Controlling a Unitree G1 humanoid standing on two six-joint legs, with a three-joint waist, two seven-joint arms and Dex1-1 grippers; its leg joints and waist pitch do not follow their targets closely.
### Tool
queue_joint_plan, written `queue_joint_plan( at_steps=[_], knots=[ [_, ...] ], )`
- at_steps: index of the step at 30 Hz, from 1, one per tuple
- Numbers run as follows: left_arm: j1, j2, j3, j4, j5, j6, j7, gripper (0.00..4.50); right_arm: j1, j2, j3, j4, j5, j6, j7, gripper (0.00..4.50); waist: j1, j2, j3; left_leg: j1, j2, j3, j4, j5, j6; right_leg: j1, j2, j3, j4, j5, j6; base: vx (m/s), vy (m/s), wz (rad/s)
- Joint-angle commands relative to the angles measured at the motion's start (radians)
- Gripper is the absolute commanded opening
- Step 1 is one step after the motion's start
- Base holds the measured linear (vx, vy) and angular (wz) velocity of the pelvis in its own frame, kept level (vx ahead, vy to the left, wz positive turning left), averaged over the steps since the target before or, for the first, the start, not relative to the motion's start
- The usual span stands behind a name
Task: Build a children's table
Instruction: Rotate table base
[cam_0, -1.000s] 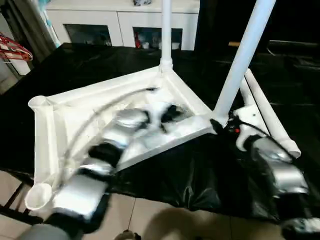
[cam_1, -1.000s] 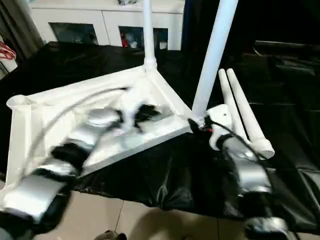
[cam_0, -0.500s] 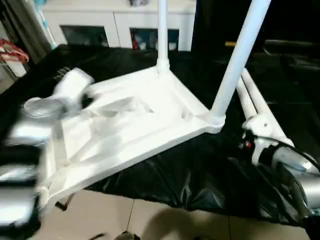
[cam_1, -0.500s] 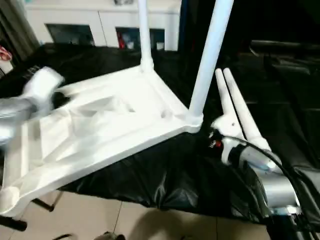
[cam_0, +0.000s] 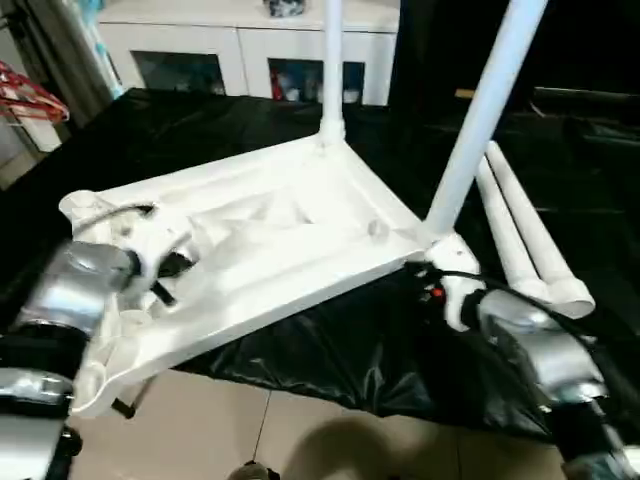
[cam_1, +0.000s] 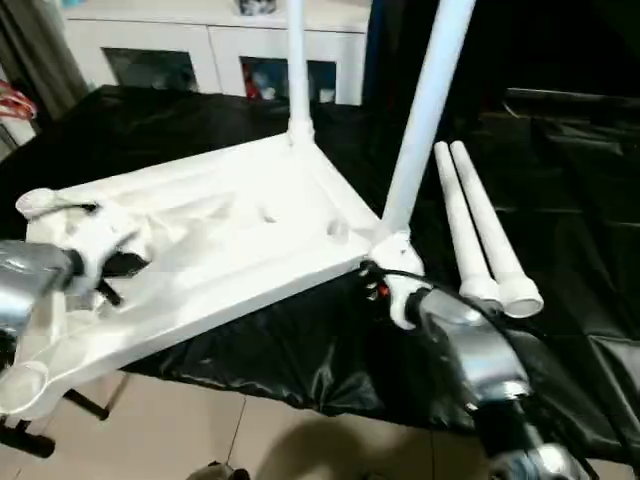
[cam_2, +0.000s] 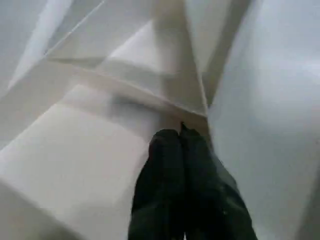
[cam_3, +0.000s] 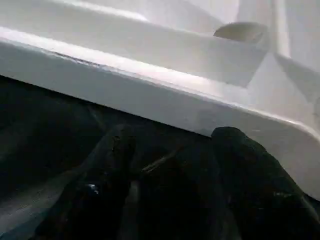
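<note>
1. Black fingers of the left gripper (cam_2: 181, 137) are pressed together with nothing between them, their tips resting among the ribs on the underside of the table top (cam_0: 300, 250), near its left end.
2. Black fingers of the right gripper (cam_3: 170, 150) stand spread with nothing between them, just below the top's near right edge, over the black cloth (cam_0: 330, 350). In the head view this gripper (cam_0: 425, 285) sits just beside the corner that carries the near fitted leg.
3. White and upside down, the children's table lies on the cloth-covered surface, its near left corner hanging over the edge above the tiled floor (cam_0: 250, 430).
4. Two legs look done: the far fitted leg (cam_0: 331, 60) and the near fitted leg (cam_0: 480, 120) both rise upright from their corner sockets.
5. Two remain, I judge: the loose legs (cam_0: 525, 235) lie side by side on the cloth to the right of the top, and the far left socket (cam_0: 80, 205) and the near left socket (cam_1: 22, 380) are open.
6. Beyond the work stands a white cabinet (cam_0: 240, 45) with glass doors, well apart.
7. The near fitted leg stands to the left of the loose legs, so the right arm reaching them probably doesn't mean going around it.
</note>
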Motion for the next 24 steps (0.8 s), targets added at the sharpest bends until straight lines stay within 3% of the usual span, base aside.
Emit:
queue_joint_plan(
  at_steps=[1, 3, 4, 9, 12, 13, 14, 16, 18, 19, 20, 21, 23, 24],
  knots=[
    [-0.001, 0.001, -0.037, -0.004, 0.007, 0.005, -0.057, 0.01, -0.043, 0.017, 0.011, 0.057, -0.027, 0.004, -0.033, 2.44, -0.003, 0.001, -0.070, 0.020, 0.004, -0.001, -0.074, -0.285, -0.030, 0.044, -0.031, 0.022, -0.064, -0.242, -0.188, 0.000, 0.000, 0.00],
    [0.012, 0.009, -0.072, -0.047, -0.007, 0.020, -0.111, 0.00, -0.087, 0.048, 0.004, 0.128, -0.033, -0.018, -0.061, 2.29, -0.004, -0.007, -0.073, 0.019, 0.004, 0.000, -0.072, -0.260, -0.024, 0.045, -0.033, 0.022, -0.059, -0.219, -0.200, 0.000, 0.000, 0.00],
    [0.019, 0.012, -0.087, -0.075, -0.020, 0.031, -0.143, 0.00, -0.108, 0.061, -0.002, 0.165, -0.035, -0.038, -0.075, 2.29, -0.006, -0.002, -0.072, 0.016, 0.005, -0.002, -0.074, -0.253, -0.026, 0.046, -0.032, 0.022, -0.057, -0.215, -0.208, 0.000, 0.000, 0.00],
    [0.048, -0.014, -0.111, -0.175, -0.107, 0.041, -0.303, 0.00, -0.185, 0.109, -0.027, 0.300, -0.037, -0.116, -0.124, 1.88, -0.008, -0.001, -0.076, 0.021, 0.006, 0.003, -0.070, -0.240, -0.028, 0.045, -0.031, 0.022, -0.050, -0.153, -0.240, 0.000, 0.000, 0.00],
    [0.039, -0.064, -0.131, -0.210, -0.139, 0.066, -0.347, 0.00, -0.236, 0.137, -0.037, 0.382, -0.045, -0.150, -0.173, 1.62, -0.008, -0.014, -0.075, 0.020, 0.004, 0.008, -0.066, -0.211, -0.014, 0.049, -0.030, 0.022, -0.047, -0.116, -0.255, 0.000, 0.000, 0.00],
    [0.033, -0.077, -0.136, -0.207, -0.137, 0.059, -0.346, 0.00, -0.242, 0.142, -0.039, 0.390, -0.044, -0.153, -0.175, 1.62, -0.008, -0.019, -0.074, 0.020, 0.004, 0.010, -0.066, -0.214, -0.006, 0.050, -0.031, 0.023, -0.050, -0.139, -0.253, 0.000, 0.000, 0.00],
    [0.029, -0.085, -0.140, -0.204, -0.136, 0.054, -0.345, 0.00, -0.247, 0.146, -0.040, 0.396, -0.044, -0.156, -0.177, 1.41, -0.006, -0.016, -0.073, 0.021, 0.004, 0.009, -0.066, -0.218, -0.005, 0.050, -0.032, 0.023, -0.050, -0.153, -0.249, 0.000, 0.000, 0.00],
    [0.008, -0.134, -0.159, -0.200, -0.144, 0.043, -0.347, 0.00, -0.263, 0.159, -0.039, 0.425, -0.050, -0.172, -0.181, 1.36, -0.007, -0.025, -0.073, 0.018, 0.006, 0.010, -0.067, -0.212, 0.001, 0.052, -0.032, 0.024, -0.052, -0.176, -0.234, 0.000, 0.000, 0.00],
    [-0.014, -0.167, -0.163, -0.175, -0.138, 0.021, -0.328, 0.00, -0.266, 0.162, -0.037, 0.428, -0.052, -0.174, -0.181, 1.32, -0.009, -0.025, -0.073, 0.019, 0.006, 0.009, -0.066, -0.213, -0.001, 0.051, -0.032, 0.023, -0.054, -0.188, -0.227, 0.000, 0.000, 0.00],
    [-0.022, -0.176, -0.163, -0.167, -0.135, 0.014, -0.320, 0.00, -0.270, 0.163, -0.038, 0.435, -0.053, -0.179, -0.181, 1.22, -0.008, -0.025, -0.074, 0.020, 0.005, 0.009, -0.066, -0.209, -0.001, 0.052, -0.031, 0.023, -0.053, -0.182, -0.224, 0.000, 0.000, 0.00],
    [-0.050, -0.204, -0.158, -0.128, -0.123, -0.011, -0.284, 0.00, -0.280, 0.166, -0.041, 0.453, -0.058, -0.194, -0.182, 1.08, -0.011, -0.018, -0.075, 0.017, 0.004, 0.007, -0.065, -0.201, -0.002, 0.054, -0.031, 0.023, -0.049, -0.163, -0.227, 0.000, 0.000, 0.00],
    [-0.064, -0.217, -0.154, -0.109, -0.117, -0.022, -0.267, 0.00, -0.285, 0.167, -0.042, 0.463, -0.060, -0.202, -0.183, 0.95, -0.015, -0.022, -0.074, 0.017, 0.002, 0.010, -0.064, -0.206, -0.001, 0.052, -0.028, 0.022, -0.053, -0.161, -0.228, 0.000, 0.000, 0.00],
    [-0.138, -0.269, -0.148, 0.030, -0.063, -0.106, -0.144, 0.00, -0.293, 0.158, -0.044, 0.466, -0.074, -0.226, -0.206, 0.87, -0.014, -0.013, -0.076, 0.019, -0.003, 0.009, -0.060, -0.214, -0.003, 0.055, -0.025, 0.022, -0.055, -0.135, -0.227, 0.000, 0.000, 0.00],
    [-0.153, -0.277, -0.150, 0.058, -0.050, -0.121, -0.119, 0.00, -0.293, 0.156, -0.047, 0.463, -0.072, -0.228, -0.208, 0.75, -0.014, -0.016, -0.076, 0.021, -0.002, 0.009, -0.060, -0.217, -0.003, 0.055, -0.027, 0.022, -0.055, -0.132, -0.226, 0.000, 0.000, 0.00]
  ],
)
